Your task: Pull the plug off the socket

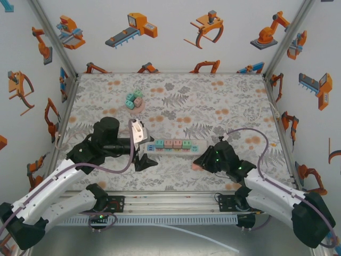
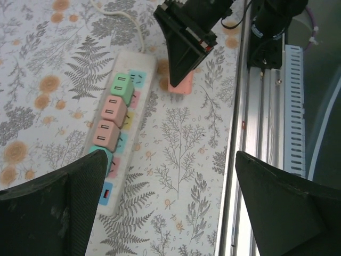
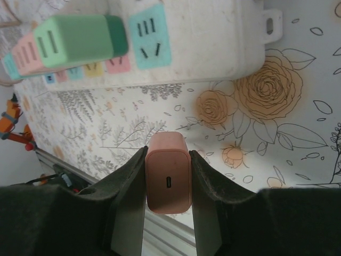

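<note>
Right pincer [image 3: 168, 156] clamping pink plug [image 3: 168, 184], apart from the socket [image 3: 213, 42]; left pincer [image 2: 169, 160] wide open

Table [image 1: 224, 101]: floral cloth, grey ferns, orange blooms.
Socket [image 1: 199, 146]: white strip, lies crosswise mid-table. 4 cube plugs seated in a row: teal plug [image 1: 159, 144], pink pair [image 1: 168, 143], green plug [image 1: 186, 144]. R end bare.
L gripper [image 1: 145, 161]: black, fingers spread, nothing btwn them. Sits just on near side of strip's L end.
R gripper [image 1: 197, 166]: fingers closed on pink plug [image 1: 195, 167], near side of strip's R end. Plug apart from strip.
Pastel cubes [image 1: 134, 100]: small heap, far L of centre, well apart from strip.
Walls [image 1: 176, 53]: white, orange robot-arm prints.
Purple cables [image 1: 250, 132]: looped along both arms.
</note>
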You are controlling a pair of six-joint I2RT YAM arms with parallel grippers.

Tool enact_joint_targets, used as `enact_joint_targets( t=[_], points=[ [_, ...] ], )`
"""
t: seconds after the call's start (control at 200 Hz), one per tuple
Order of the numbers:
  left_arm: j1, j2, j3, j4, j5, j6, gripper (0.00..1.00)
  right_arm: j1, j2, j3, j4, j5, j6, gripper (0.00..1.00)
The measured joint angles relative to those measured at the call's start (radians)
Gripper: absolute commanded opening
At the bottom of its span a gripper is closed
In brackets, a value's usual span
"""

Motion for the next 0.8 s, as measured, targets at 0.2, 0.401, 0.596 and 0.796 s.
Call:
enact_joint_targets(
  t=[0.2,0.401,0.596,0.796],
  points=[
    [-0.03,0.035,0.0,-0.001,0.008,0.018,0.97,0.019,0.061,-0.024,0.087,0.04,0.015,0.41],
    [-0.036,0.046,0.0,-0.002,-0.005,0.025,0.97,0.025,0.045,-0.04,0.1,0.076,0.043,0.57],
    [-0.043,0.053,0.0,-0.001,-0.044,0.024,0.97,0.026,-0.009,-0.04,0.043,0.121,0.052,0.59],
    [-0.043,0.048,-0.016,0.065,-0.132,-0.017,0.97,0.026,-0.148,-0.002,-0.141,0.24,0.042,0.64]
  ],
)
